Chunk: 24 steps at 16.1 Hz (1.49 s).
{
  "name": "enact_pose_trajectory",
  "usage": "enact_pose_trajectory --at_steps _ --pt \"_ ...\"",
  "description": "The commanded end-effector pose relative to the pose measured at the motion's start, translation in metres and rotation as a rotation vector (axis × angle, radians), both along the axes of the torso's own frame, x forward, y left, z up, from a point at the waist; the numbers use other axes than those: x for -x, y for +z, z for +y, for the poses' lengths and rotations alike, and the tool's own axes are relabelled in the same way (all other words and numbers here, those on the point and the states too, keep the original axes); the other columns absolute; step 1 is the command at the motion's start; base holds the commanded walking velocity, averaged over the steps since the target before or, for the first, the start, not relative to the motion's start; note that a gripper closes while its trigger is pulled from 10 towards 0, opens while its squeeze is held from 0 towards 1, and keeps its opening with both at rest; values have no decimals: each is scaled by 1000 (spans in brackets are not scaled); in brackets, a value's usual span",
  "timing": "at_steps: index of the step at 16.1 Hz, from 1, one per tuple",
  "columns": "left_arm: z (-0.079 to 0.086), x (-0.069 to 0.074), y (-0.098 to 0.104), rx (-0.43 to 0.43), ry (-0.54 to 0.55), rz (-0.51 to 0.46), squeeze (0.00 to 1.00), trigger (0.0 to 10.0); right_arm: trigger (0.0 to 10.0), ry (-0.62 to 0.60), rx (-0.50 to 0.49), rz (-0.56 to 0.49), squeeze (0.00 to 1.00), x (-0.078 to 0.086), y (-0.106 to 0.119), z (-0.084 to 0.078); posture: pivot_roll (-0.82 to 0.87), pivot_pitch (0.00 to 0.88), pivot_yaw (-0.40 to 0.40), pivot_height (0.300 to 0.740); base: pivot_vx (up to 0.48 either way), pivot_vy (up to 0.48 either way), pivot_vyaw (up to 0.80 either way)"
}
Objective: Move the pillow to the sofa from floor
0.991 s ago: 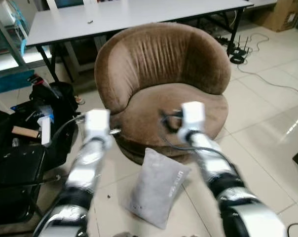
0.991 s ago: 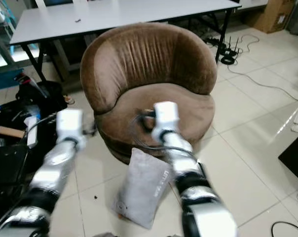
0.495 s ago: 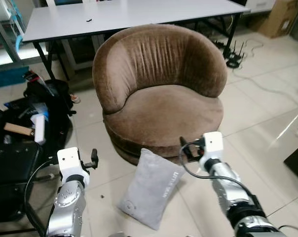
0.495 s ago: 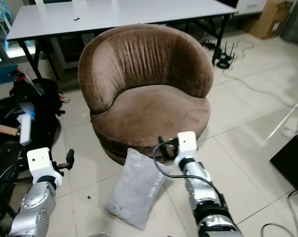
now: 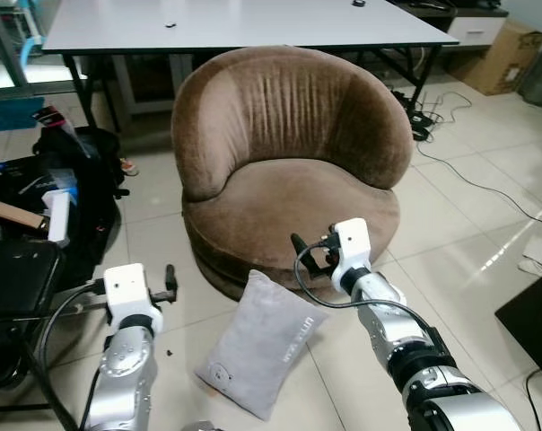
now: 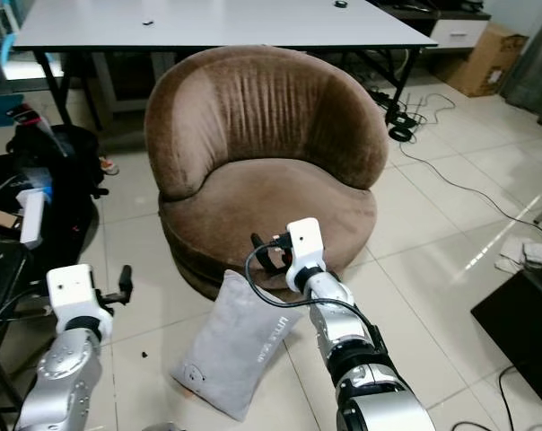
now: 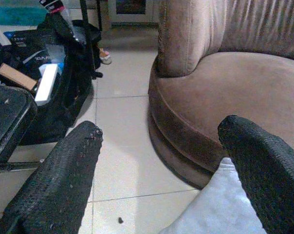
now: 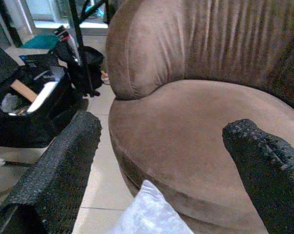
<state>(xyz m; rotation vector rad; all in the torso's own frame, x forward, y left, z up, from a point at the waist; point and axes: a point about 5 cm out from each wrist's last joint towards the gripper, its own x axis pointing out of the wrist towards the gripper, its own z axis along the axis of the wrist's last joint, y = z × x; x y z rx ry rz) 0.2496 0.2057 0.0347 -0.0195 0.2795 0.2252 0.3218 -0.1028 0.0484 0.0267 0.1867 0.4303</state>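
Observation:
A grey pillow (image 5: 257,346) stands tilted on the tiled floor, its top corner leaning against the front base of the round brown sofa (image 5: 289,193). My right gripper (image 5: 308,257) hovers open just above that top corner, in front of the seat's edge. In the right wrist view its fingers (image 8: 64,165) are spread wide, with the pillow's corner (image 8: 149,217) low between them. My left gripper (image 5: 170,279) is open too, low over the floor to the pillow's left. The pillow's edge (image 7: 220,214) lies beside one of its fingers (image 7: 64,175).
A white table (image 5: 235,22) stands behind the sofa. Black bags and a black case with loose items (image 5: 38,224) crowd the floor at the left. Cables (image 5: 486,171) run across the tiles at the right, near a cardboard box (image 5: 504,45) and a dark panel (image 5: 531,314).
Both arms came down a little. The right gripper then moved in over the pillow's top corner. The pillow has not moved; the camera shifted a little.

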Motion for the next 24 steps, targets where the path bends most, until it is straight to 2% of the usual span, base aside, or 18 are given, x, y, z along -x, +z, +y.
enact_pose_trajectory --at_steps 1,6,8,13,16,24 --pt "-9 -8 8 -11 -34 -20 0 10000 10000 -1 14 -1 0 -1 0 -2 147 0 -94 740 0 0 0" --pt "-17 -18 10 -7 -69 -26 0 10000 10000 7 37 -6 0 3 -3 0 95 0 -67 740 0 0 0" --pt "-20 -20 11 -10 -80 -28 0 10000 10000 11 63 8 0 4 -6 -2 74 0 -54 740 0 0 0" --pt "-20 -21 11 -3 -81 -34 0 10000 10000 -3 58 6 0 4 -6 -4 60 0 -47 740 0 0 0" --pt "-22 -27 15 -81 -84 -57 0 10000 10000 -9 67 2 0 4 -5 -4 55 0 -45 740 0 0 0" --pt "-26 -29 15 -39 -87 -50 0 10000 10000 2 71 -1 0 5 -6 -2 54 0 -46 740 0 0 0"
